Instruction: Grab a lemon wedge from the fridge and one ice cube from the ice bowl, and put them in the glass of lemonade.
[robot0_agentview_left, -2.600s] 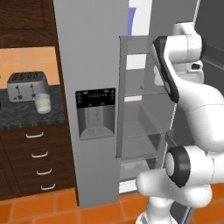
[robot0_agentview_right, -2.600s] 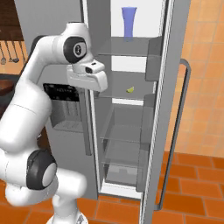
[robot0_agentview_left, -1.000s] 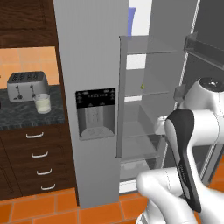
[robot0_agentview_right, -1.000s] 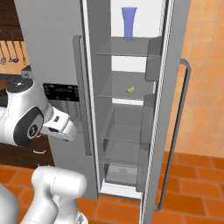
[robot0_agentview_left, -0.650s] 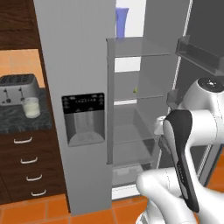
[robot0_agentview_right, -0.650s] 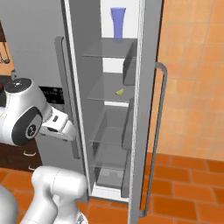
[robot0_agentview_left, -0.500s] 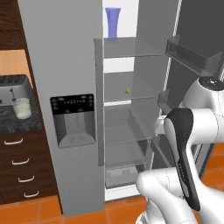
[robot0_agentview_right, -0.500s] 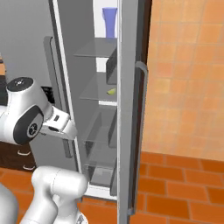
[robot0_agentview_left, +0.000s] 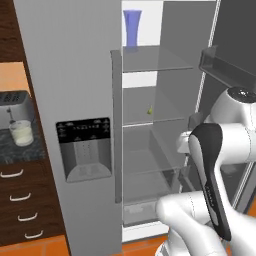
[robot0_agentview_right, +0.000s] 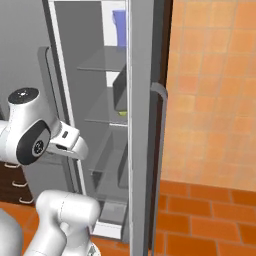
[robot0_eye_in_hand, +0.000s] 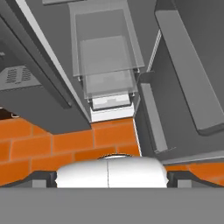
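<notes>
You have the fridge with its right door swung open, shelves exposed. The lemon wedge lies on a middle glass shelf, toward the front; in the right base view it peeks out just left of the door edge. A blue vase stands on the top shelf. The glass of lemonade sits on the dark counter at far left, just in front of the toaster. The gripper's jaws stand wide apart, holding nothing, well apart from the wedge.
</notes>
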